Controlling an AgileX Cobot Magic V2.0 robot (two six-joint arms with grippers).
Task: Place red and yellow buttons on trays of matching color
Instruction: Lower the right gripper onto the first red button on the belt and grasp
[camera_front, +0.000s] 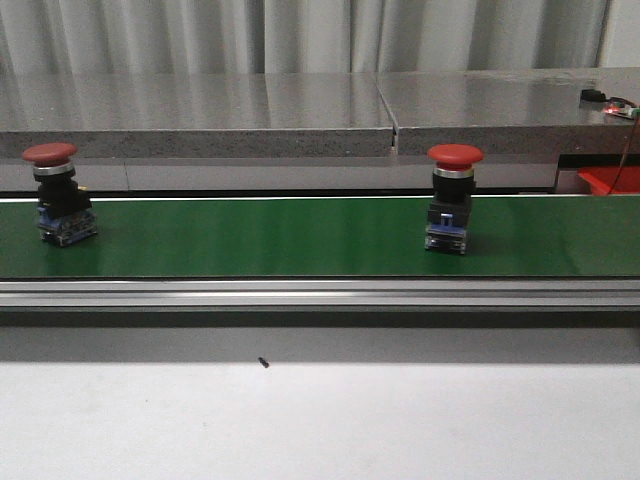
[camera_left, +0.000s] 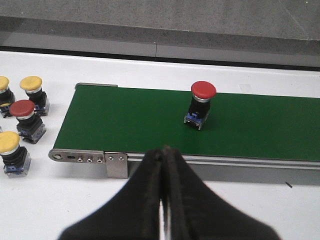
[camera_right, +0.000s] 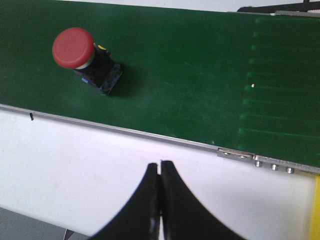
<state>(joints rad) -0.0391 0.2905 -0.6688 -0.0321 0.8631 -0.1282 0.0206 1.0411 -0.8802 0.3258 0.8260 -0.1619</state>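
Observation:
Two red-capped buttons stand upright on the green conveyor belt (camera_front: 260, 235): one at the left (camera_front: 55, 195), one right of centre (camera_front: 452, 195). Neither gripper shows in the front view. In the left wrist view my left gripper (camera_left: 164, 151) is shut and empty over the white table, short of the belt, with a red button (camera_left: 202, 102) on the belt beyond it. In the right wrist view my right gripper (camera_right: 160, 165) is shut and empty over the table, apart from a red button (camera_right: 82, 55) on the belt. A red tray's corner (camera_front: 605, 178) shows at the far right.
Beside the belt's left end stand loose yellow buttons (camera_left: 33, 92) (camera_left: 11, 150) and a red one (camera_left: 25, 120). A yellow edge (camera_right: 315, 210) shows by the belt's right end. A grey stone ledge (camera_front: 300, 115) runs behind the belt, and an aluminium rail (camera_front: 320, 292) along its front.

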